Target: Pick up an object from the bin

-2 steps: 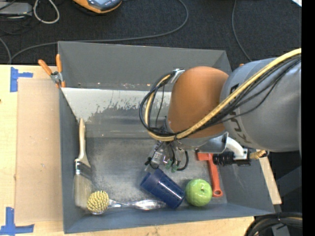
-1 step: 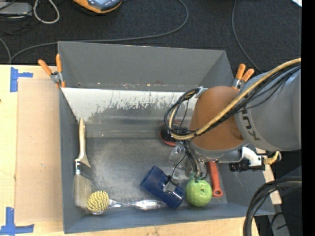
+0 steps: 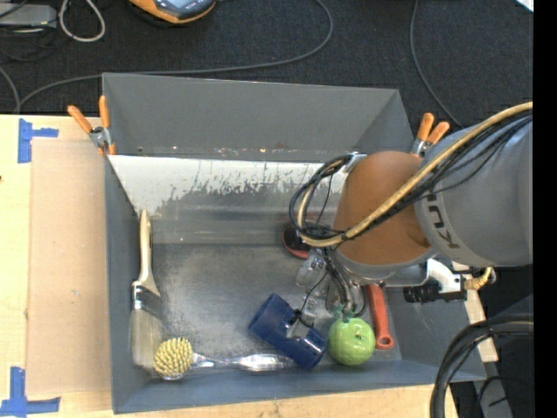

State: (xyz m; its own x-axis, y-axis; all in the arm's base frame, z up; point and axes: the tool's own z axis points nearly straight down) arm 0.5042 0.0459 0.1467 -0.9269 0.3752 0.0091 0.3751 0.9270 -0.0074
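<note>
camera view. grey bin (image 3: 218, 225), arm in from 3 o'clock, its orange cover (image 3: 383, 207) hanging over the right half of the floor. gripper (image 3: 324, 313) is low at about 4 o'clock of the floor, over the seam where a blue cup-like piece (image 3: 285, 327) lies on its side just beside a green apple (image 3: 352, 341). cables and wrist crowd it, so i cannot tell how wide it is set or whether it has anything.

likely pick: apple or blue piece. the view doesn't settle which.

loose things sit mostly along the walls, probably rolled or pushed there. the apple is wedged between the blue piece and an orange-red stick (image 3: 381, 316) at its 2 o'clock.

count:
- apple, one
- blue piece, one
- brushes, two: pale-handled brush (image 3: 144, 268) along the 9 o'clock wall, yellow-headed dish brush (image 3: 173, 356) along the 6 o'clock wall
- orange-red stick, one
- red-and-dark thing (image 3: 294, 239), one, half hidden under the cables

six in all.
</note>
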